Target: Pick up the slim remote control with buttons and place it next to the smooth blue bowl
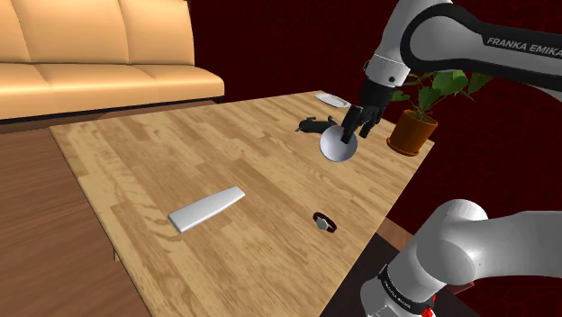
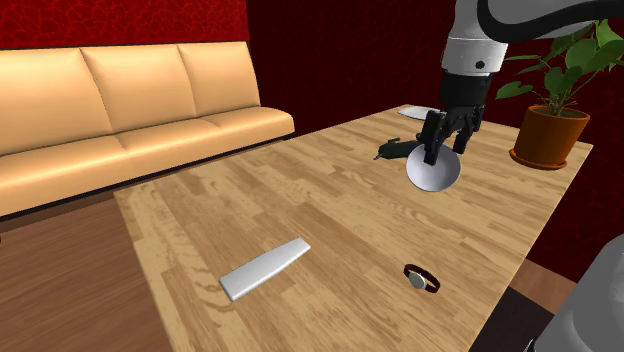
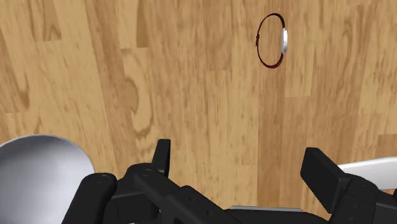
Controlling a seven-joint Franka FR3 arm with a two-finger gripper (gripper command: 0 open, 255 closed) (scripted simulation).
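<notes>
1. Showing fingers [image 3: 160,159] apart with nothing between, the wrist view tells the gripper [image 3: 238,156] is released, beside the grey bowl [image 3: 38,167].
2. The shoulder view adds the pale slim remote [image 1: 206,208], flat on the table [image 1: 135,153], well apart from the bowl, long axis running that view's lower left to upper right.

You can read one marking: white capitals "FRANKA EMIKA" on the dark band of the arm [image 1: 486,40], at the upper right of the shoulder view. At that view's lower right, the dark ring [image 1: 397,290] on the arm's lower joint carries small white lettering, too small for you to read.
</notes>
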